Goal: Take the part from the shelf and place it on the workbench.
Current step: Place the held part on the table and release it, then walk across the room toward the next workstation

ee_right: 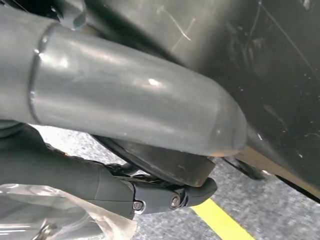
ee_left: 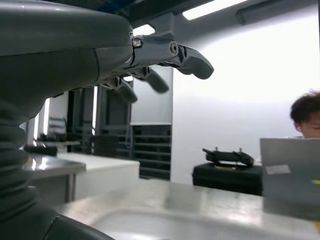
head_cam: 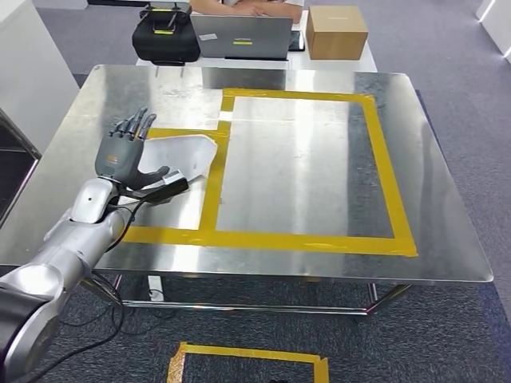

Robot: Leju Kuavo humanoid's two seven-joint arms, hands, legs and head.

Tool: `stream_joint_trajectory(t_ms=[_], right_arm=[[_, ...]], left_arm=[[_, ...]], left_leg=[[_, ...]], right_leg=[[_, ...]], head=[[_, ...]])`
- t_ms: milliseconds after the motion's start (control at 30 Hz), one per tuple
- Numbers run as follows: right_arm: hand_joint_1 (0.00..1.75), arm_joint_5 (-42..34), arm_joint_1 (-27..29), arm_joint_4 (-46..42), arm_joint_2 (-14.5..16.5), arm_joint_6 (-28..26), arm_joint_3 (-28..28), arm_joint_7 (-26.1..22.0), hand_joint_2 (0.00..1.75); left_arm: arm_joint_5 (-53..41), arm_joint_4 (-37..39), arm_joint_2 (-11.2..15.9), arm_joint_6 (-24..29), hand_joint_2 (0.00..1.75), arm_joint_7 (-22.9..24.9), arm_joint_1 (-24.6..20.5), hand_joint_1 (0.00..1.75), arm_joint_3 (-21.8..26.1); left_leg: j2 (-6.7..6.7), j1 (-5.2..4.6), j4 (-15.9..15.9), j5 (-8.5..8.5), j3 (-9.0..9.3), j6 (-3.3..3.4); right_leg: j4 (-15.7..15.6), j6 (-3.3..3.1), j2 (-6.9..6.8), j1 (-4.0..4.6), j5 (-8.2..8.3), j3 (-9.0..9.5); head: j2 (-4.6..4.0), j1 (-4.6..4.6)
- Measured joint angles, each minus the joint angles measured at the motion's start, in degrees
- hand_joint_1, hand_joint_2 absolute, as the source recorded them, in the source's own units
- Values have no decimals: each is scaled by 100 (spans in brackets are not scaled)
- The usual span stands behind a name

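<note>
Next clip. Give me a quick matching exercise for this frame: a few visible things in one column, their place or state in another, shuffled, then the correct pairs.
Things:
1. part
2. left robot hand
3. cardboard box
4. black bag

Places or states:
A. behind the workbench, right of the laptop
B. fingers spread, raised over the workbench
C. lying on the workbench inside the small yellow-taped area
D. behind the workbench, left of the laptop

Pairs: 1-C, 2-B, 3-A, 4-D
</note>
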Motion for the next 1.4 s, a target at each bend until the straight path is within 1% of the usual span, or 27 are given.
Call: stream_joint_trajectory(t_ms=[67,100,133,233,300,400,433,467,500,600,667,733,767,800,833,900,933,967,1000,1067,1133,1167,1233,1267,1300,1333,1400], right_arm=[[0,-52,13,2,1,-26,0,7,0],[0,-81,23,3,5,-45,0,11,0],[0,-112,35,3,11,-66,-1,11,0],[0,-201,51,4,42,-138,-27,49,0],[0,-244,56,4,76,-212,-67,94,0],[0,-280,80,5,106,-289,-117,123,0],[0,-279,86,6,109,-296,-127,127,0],[0,-274,88,6,109,-298,-134,133,0],[0,-268,86,6,113,-297,-137,143,0],[0,-250,65,5,137,-297,-138,195,0],[0,-237,56,4,147,-301,-138,228,0],[0,-220,57,4,146,-308,-139,254,0],[0,-213,57,4,145,-313,-139,261,0],[0,-207,56,4,143,-318,-140,264,0],[0,-204,55,4,142,-325,-140,265,0],[0,-201,50,4,141,-342,-140,264,0],[0,-200,50,4,141,-350,-140,264,0],[0,-197,52,4,141,-356,-140,265,0],[0,-193,56,4,141,-360,-140,274,0],[0,-184,72,4,140,-362,-140,295,0],[0,-188,95,4,143,-358,-140,305,0],[0,-211,103,4,146,-356,-140,302,0],[0,-294,117,6,155,-355,-140,290,0],[0,-340,120,8,158,-357,-140,285,0],[0,-372,121,9,162,-361,-140,281,0],[0,-393,121,10,166,-364,-140,277,0],[0,-418,121,10,167,-364,-140,267,0]], left_arm=[[853,-234,-101,-129,0,-563,199,0,97],[1405,-511,-167,-237,0,-877,383,0,155],[1985,-874,-232,-369,0,-1163,638,0,205],[3592,-2414,-430,-745,0,-1821,1666,0,215],[4490,-3525,-544,-887,0,-2218,2380,0,138],[5601,-4937,-651,-1066,0,-2735,3339,0,-20],[5922,-5335,-672,-1138,0,-2879,3606,0,-79],[6192,-5710,-687,-1199,0,-2994,3841,0,-140],[6403,-6079,-698,-1244,0,-3078,4044,0,-204],[6659,-6971,-716,-1254,0,-3156,4451,0,-395],[6711,-7375,-718,-1222,0,-3168,4643,0,-503],[6750,-7644,-709,-1163,0,-3171,4840,0,-589],[6799,-7730,-705,-1134,0,-3171,4926,0,-621],[6871,-7799,-703,-1112,0,-3171,5007,0,-648],[6949,-7852,-702,-1100,0,-3171,5089,0,-667],[7043,-7911,-693,-1088,0,-3170,5262,0,-690],[7029,-7920,-689,-1075,0,-3169,5340,0,-691],[6974,-7923,-685,-1038,0,-3169,5403,0,-691],[6895,-7922,-683,-980,0,-3169,5454,0,-688],[6731,-7915,-680,-824,0,-3169,5531,0,-682],[6628,-7895,-676,-683,0,-3168,5583,0,-673],[6606,-7868,-669,-628,0,-3166,5598,0,-669],[6608,-7767,-639,-540,0,-3148,5608,0,-666],[6599,-7696,-618,-490,0,-3138,5608,0,-659],[6558,-7606,-603,-420,0,-3129,5611,0,-642],[6426,-7464,-594,-312,0,-3105,5620,0,-608],[5810,-7017,-620,-65,0,-2959,5639,0,-462]], left_leg=[[-14,-15,25,-13,-4,-22],[-19,-29,35,-16,-14,-42],[-19,-44,39,-14,-21,-66],[4,-55,45,-38,-18,-131],[11,-47,308,-303,-93,-180],[11,-30,1331,-953,-397,-229],[11,-28,1536,-1047,-429,-231],[11,-29,1538,-1038,-365,-224],[11,-31,1310,-938,-187,-207],[11,-60,110,-582,566,-126],[10,-91,-176,-515,715,-93],[23,-85,-190,-419,676,-46],[38,-73,-212,-359,642,-10],[53,-56,-238,-291,594,30],[68,-42,-255,-226,531,60],[79,-43,-253,-110,385,85],[83,-43,-248,-53,307,78],[87,-42,-244,2,233,66],[87,-37,-237,51,164,49],[83,-26,-194,132,42,-5],[76,-30,-121,199,-55,-75],[74,-36,-98,235,-83,-110],[70,-27,-92,309,-103,-176],[65,-17,-65,269,-120,-206],[60,-8,34,129,-152,-236],[54,-3,238,-113,-203,-261],[51,-2,904,-689,-327,-293]], right_leg=[[-772,-18,-6,-6,372,344],[-1053,-32,-4,-9,464,482],[-1207,-44,6,-9,492,564],[-1268,-110,41,-24,501,603],[-1298,-181,39,-47,534,601],[-1304,-239,34,-46,569,562],[-1303,-242,32,-42,587,539],[-1303,-240,28,-38,610,512],[-1303,-232,24,-33,637,483],[-1299,-178,8,-8,724,425],[-1308,-116,-7,-1,785,417],[-1324,-50,-5,-13,840,405],[-1289,-20,-1,-14,772,372],[-1160,10,3,-12,594,315],[-916,35,6,-14,322,239],[-215,89,2,-15,-238,112],[62,111,1,-21,-357,111],[180,131,-2,-29,-348,184],[97,149,-5,-43,-236,348],[-613,183,-5,-80,7,917],[-1362,160,20,-84,20,1410],[-1538,129,30,-74,-23,1495],[-1565,24,22,-60,0,1439],[-1562,-35,6,-61,36,1397],[-1564,-97,-11,-64,82,1356],[-1569,-151,-30,-68,137,1301],[-1559,-202,-53,-46,248,1183]], head=[[0,0],[0,-3],[0,-7],[-1,-10],[-1,-19],[0,-28],[0,-28],[0,-28],[0,-28],[-1,-21],[0,-14],[0,-15],[0,-8],[-1,6],[-1,24],[-1,48],[-1,47],[-1,46],[-1,47],[-1,48],[0,48],[0,49],[0,48],[-1,48],[-1,43],[-1,33],[-1,15]])
